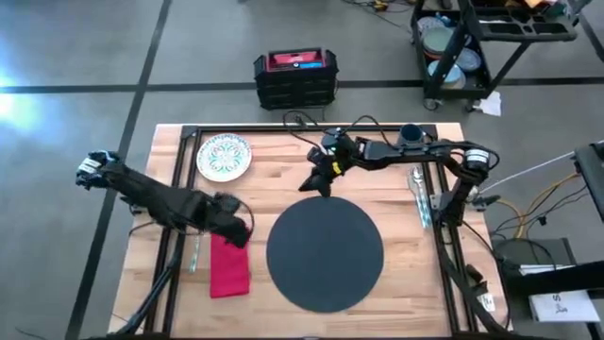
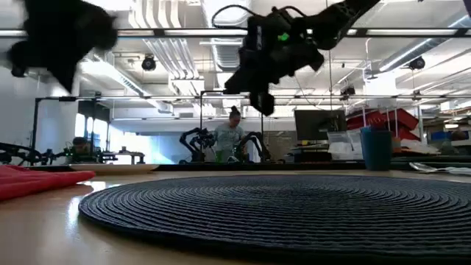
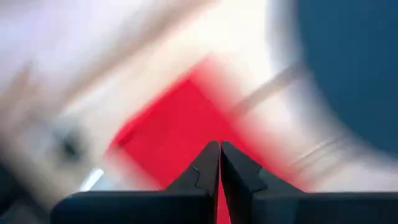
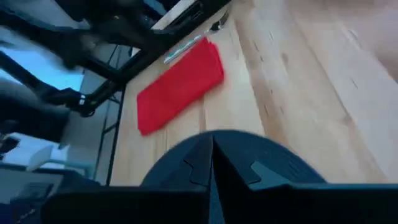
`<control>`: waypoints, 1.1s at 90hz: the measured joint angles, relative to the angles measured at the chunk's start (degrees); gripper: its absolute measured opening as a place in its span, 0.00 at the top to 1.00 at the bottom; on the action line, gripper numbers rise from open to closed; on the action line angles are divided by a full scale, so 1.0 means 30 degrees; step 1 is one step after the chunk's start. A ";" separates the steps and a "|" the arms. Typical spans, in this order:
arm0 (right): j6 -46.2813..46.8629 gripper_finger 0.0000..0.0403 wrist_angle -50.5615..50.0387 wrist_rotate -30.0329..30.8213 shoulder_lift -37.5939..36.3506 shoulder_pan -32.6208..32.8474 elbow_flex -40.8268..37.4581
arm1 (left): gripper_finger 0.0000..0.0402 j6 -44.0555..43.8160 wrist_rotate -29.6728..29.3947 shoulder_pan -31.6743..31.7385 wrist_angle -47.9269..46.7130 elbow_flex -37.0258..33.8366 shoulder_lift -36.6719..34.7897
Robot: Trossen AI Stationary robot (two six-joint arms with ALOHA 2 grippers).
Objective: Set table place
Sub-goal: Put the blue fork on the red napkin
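Left of the mat, the left gripper hovers, fingers closed and empty, over the napkin. The right gripper, also closed and empty, hangs beyond the mat; plate, cup and cutlery probably come next.

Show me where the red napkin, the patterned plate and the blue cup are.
red napkin (image 1: 228, 265): high view, cloth middle.
patterned plate (image 1: 224, 157): high view, plate centre.
blue cup (image 2: 376, 149): low view, cup side wall.
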 joint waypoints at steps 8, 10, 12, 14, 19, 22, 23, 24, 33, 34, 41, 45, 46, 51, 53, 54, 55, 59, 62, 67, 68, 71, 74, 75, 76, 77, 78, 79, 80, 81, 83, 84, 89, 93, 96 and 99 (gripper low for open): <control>0.0094 1.00 -0.0361 -0.0870 0.1814 0.0375 0.1961 | 1.00 0.1120 -0.3141 0.0007 0.1021 0.1594 -0.1014; 0.0101 1.00 -0.0381 -0.1105 0.2279 0.0561 0.2543 | 1.00 0.1540 -0.3698 0.0007 0.1355 0.1876 -0.1234; 0.0096 1.00 -0.0421 -0.1328 0.2734 0.0777 0.3132 | 1.00 0.1937 -0.4139 0.0017 0.1673 0.2100 -0.1407; 0.0087 1.00 -0.0473 -0.1545 0.3159 0.1010 0.3670 | 1.00 0.2409 -0.4602 0.0034 0.2036 0.2270 -0.1564; 0.0121 1.00 -0.0651 -0.2243 0.4296 0.1593 0.5035 | 1.00 0.3658 -0.5434 0.0025 0.3020 0.2525 -0.1871; 0.0300 1.00 -0.0615 -0.2458 0.5043 0.1946 0.5903 | 1.00 0.4384 -0.5667 0.0029 0.3613 0.2624 -0.2036; 0.0342 1.00 -0.0607 -0.2482 0.5280 0.2051 0.6203 | 1.00 0.4623 -0.5702 0.0029 0.3792 0.2636 -0.2087; 0.0373 1.00 -0.0620 -0.2508 0.5508 0.2152 0.6514 | 1.00 0.4840 -0.5724 0.0029 0.3905 0.2643 -0.2119; 0.0738 1.00 -0.0739 -0.2782 0.7557 0.3005 0.9231 | 1.00 0.7001 -0.5848 0.0029 0.5307 0.2642 -0.2256; 0.0828 1.00 -0.0738 -0.2784 0.7779 0.3094 0.9548 | 1.00 0.7271 -0.5850 0.0029 0.5483 0.2628 -0.2260; 0.1606 1.00 -0.0566 -0.3018 0.9439 0.3679 1.2103 | 1.00 0.8631 -0.5826 0.0029 0.6406 0.2330 -0.2268; 0.2036 1.00 -0.0642 -0.3372 1.0439 0.3970 1.3670 | 1.00 0.9143 -0.5777 0.0029 0.6886 0.2171 -0.2274; 0.2137 1.00 -0.0630 -0.3442 1.0712 0.4044 1.4097 | 1.00 0.9248 -0.5746 0.0029 0.6986 0.2137 -0.2276; 0.2745 1.00 -0.0690 -0.3760 1.1899 0.4321 1.6122 | 1.00 0.9677 -0.5600 0.0029 0.7119 0.2003 -0.2268; 0.3007 1.00 -0.0862 -0.3850 1.2344 0.4392 1.6860 | 1.00 0.9751 -0.5536 0.0029 0.7067 0.1958 -0.2268; 0.3037 1.00 -0.0987 -0.3881 1.2542 0.4419 1.7218 | 1.00 0.9778 -0.5495 0.0029 0.7059 0.1937 -0.2271; 0.3037 1.00 -0.1133 -0.3908 1.2718 0.4442 1.7570 | 1.00 0.9805 -0.5460 0.0029 0.7059 0.1920 -0.2275; 0.2884 1.00 -0.2127 -0.3760 1.3152 0.4492 1.8765 | 1.00 0.9847 -0.5202 0.0029 0.7103 0.1875 -0.2276; 0.2443 1.00 -0.2857 -0.3502 1.3345 0.4557 1.9496 | 1.00 0.9858 -0.4981 0.0029 0.7071 0.1841 -0.2278; 0.1290 1.00 -0.4508 -0.2638 1.3419 0.4565 2.0570 | 1.00 0.9848 -0.4792 0.0022 0.7061 0.1820 -0.2283; 0.1026 1.00 -0.4854 -0.2475 1.3418 0.4563 2.0729 | 1.00 0.9825 -0.4768 0.0019 0.7025 0.1816 -0.2284; 0.0191 1.00 -0.5941 -0.2068 1.3350 0.4496 2.1155 | 1.00 0.9565 -0.4648 0.0007 0.6759 0.1816 -0.2304; -0.0688 1.00 -0.7345 -0.1708 1.3103 0.4369 2.1272 | 1.00 0.9046 -0.4420 -0.0005 0.6242 0.1816 -0.2330; -0.1015 1.00 -0.7826 -0.1625 1.3029 0.4322 2.1272 | 1.00 0.8827 -0.4372 -0.0018 0.5979 0.1816 -0.2334; -0.1360 1.00 -0.8298 -0.1554 1.2977 0.4272 2.1272 | 1.00 0.8604 -0.4335 -0.0037 0.5682 0.1816 -0.2334; -0.1711 1.00 -0.8773 -0.1460 1.2893 0.4204 2.1272 | 1.00 0.8345 -0.4322 -0.0052 0.5292 0.1816 -0.2338; -0.2062 1.00 -0.9245 -0.1358 1.2800 0.4133 2.1267 | 1.00 0.8054 -0.4309 -0.0075 0.4875 0.1816 -0.2341; -0.2411 1.00 -0.9711 -0.1245 1.2697 0.4059 2.1256 | 1.00 0.7706 -0.4296 -0.0112 0.4407 0.1816 -0.2341; -0.2829 1.00 -1.0298 -0.1050 1.2576 0.3977 2.1206 | 1.00 0.7346 -0.4289 -0.0138 0.3920 0.1813 -0.2338; -0.3258 1.00 -1.0902 -0.0834 1.2454 0.3889 2.1144 | 1.00 0.6981 -0.4284 -0.0160 0.3424 0.1809 -0.2334; -0.4063 1.00 -1.1984 -0.0405 1.2221 0.3694 2.0996 | 1.00 0.6200 -0.4261 -0.0236 0.2452 0.1798 -0.2304; -0.4435 1.00 -1.2446 -0.0195 1.2101 0.3591 2.0903 | 1.00 0.5775 -0.4257 -0.0278 0.1878 0.1790 -0.2282; -0.5794 1.00 -1.3623 0.0878 1.1355 0.3087 2.0172 | 1.00 0.3593 -0.4042 -0.0498 -0.0997 0.1737 -0.2063; -0.6123 1.00 -1.3655 0.1180 1.0676 0.2646 1.9212 | 1.00 0.2305 -0.3794 -0.0631 -0.2645 0.1705 -0.1835; -0.6135 1.00 -1.3267 0.1206 1.0047 0.2337 1.8307 | 1.00 0.1730 -0.3436 -0.0654 -0.3511 0.1653 -0.1659; -0.6057 1.00 -1.2670 0.1193 0.9464 0.2094 1.7293 | 1.00 0.1388 -0.2968 -0.0651 -0.4122 0.1545 -0.1509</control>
